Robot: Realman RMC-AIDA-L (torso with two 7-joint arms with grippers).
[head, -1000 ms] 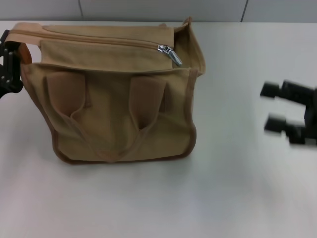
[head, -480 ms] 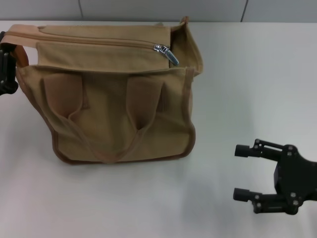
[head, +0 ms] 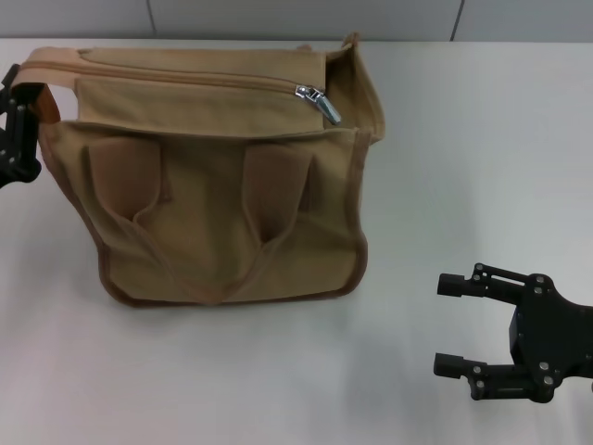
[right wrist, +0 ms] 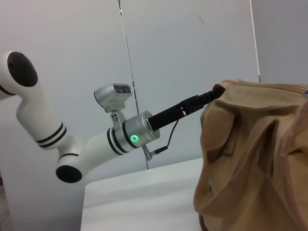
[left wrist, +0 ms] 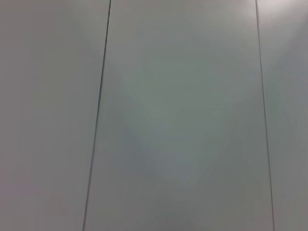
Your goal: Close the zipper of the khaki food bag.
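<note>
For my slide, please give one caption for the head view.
Khaki food bag on the table, left pincer at its end, right pincer open and apart.

Khaki food bag (head: 218, 176) occupying left half of table (head: 463, 139); right gripper (head: 454, 326) sitting with fingers apart on bare surface well right of it; left gripper (head: 14, 120) touching bag's left end, crowding that side

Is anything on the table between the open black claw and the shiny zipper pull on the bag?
Nothing visible. In the head view only bare white table lies between the open right claw and the silver pull tab at the right end of the khaki food bag.
</note>
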